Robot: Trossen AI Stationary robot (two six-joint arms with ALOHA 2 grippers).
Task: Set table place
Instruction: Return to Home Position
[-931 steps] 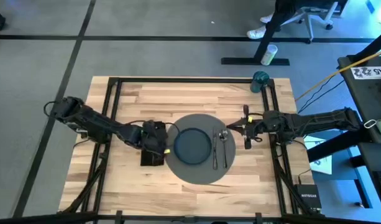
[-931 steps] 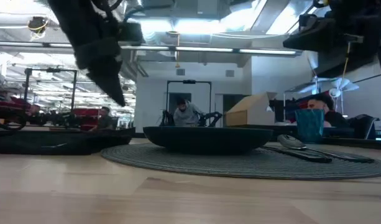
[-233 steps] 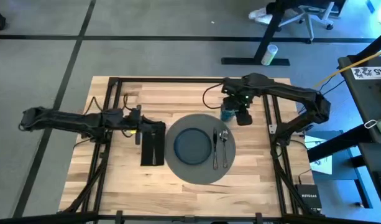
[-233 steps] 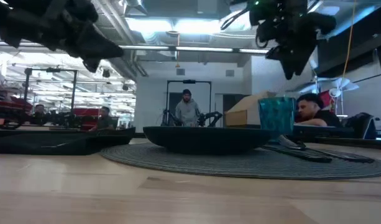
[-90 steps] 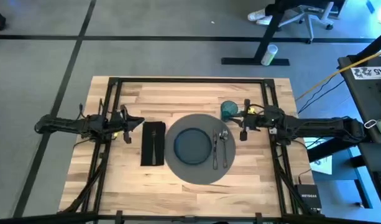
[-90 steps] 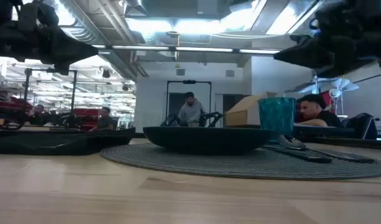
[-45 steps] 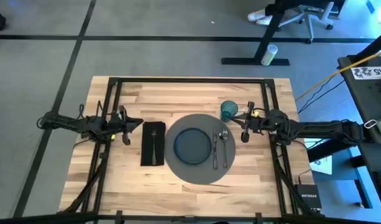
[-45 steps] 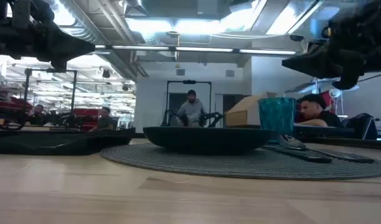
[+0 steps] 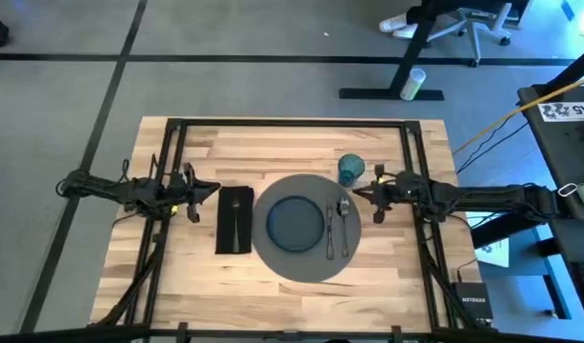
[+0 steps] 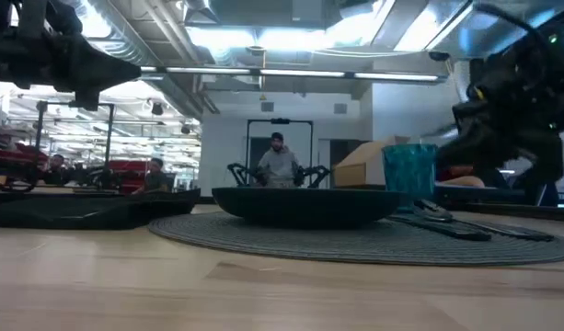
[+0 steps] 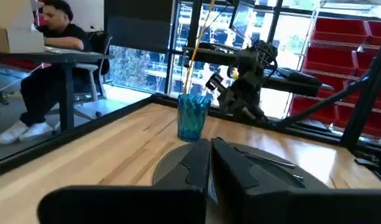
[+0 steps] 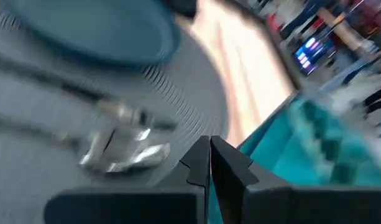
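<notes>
Right wrist view | cup (image 12: 314, 152) cut off (blurred) | right hand (image 12: 209, 144) clenched | left hand (image 11: 210, 146) clenched

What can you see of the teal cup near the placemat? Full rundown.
The teal cup is a translucent tumbler with a patterned wall, slightly wider at its open mouth. It stands upright on the bare table, just off the placemat rim and beyond the spoon. Nothing grips it: the right gripper is shut, close beside it but apart.
</notes>
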